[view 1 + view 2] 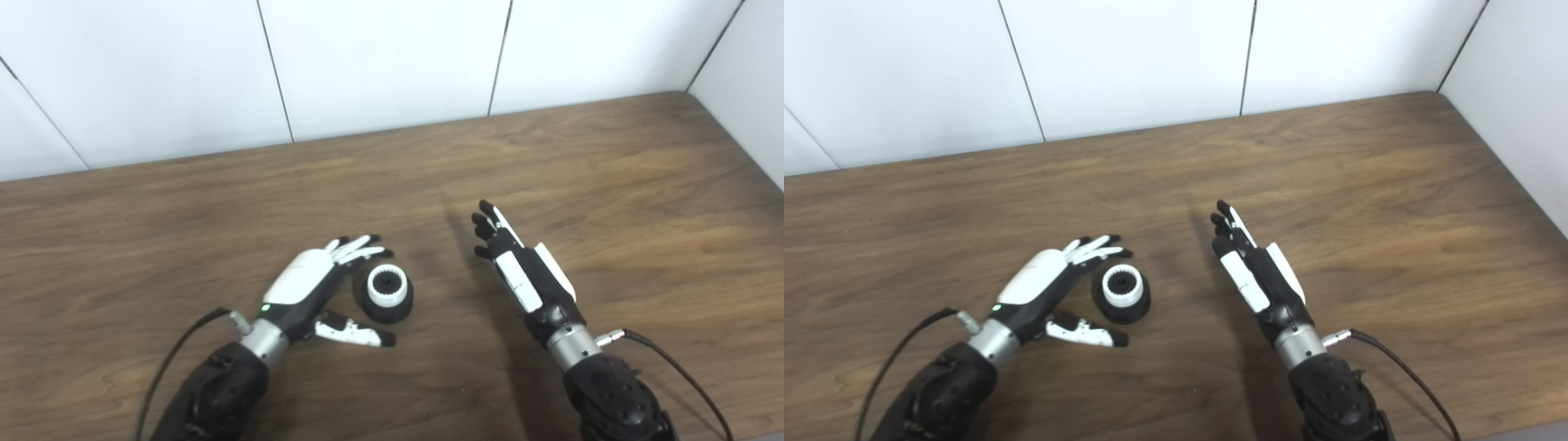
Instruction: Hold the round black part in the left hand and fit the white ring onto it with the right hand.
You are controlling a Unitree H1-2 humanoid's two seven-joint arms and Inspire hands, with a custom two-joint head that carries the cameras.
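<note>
A: Both forearms run off the bottom edge; table (612, 153) cut at left, right and bottom edges.

B: Right hand (520, 269) stands edge-on, palm hidden. White ring (387, 287) teeth plain to see; black part (387, 312) top covered by it.

The round black part (387, 306) stands on the tabletop (612, 184) with the white ring (387, 287) seated on top. The left hand (306, 288) lies just beside it, left; the right hand (520, 275) well apart, right.
</note>
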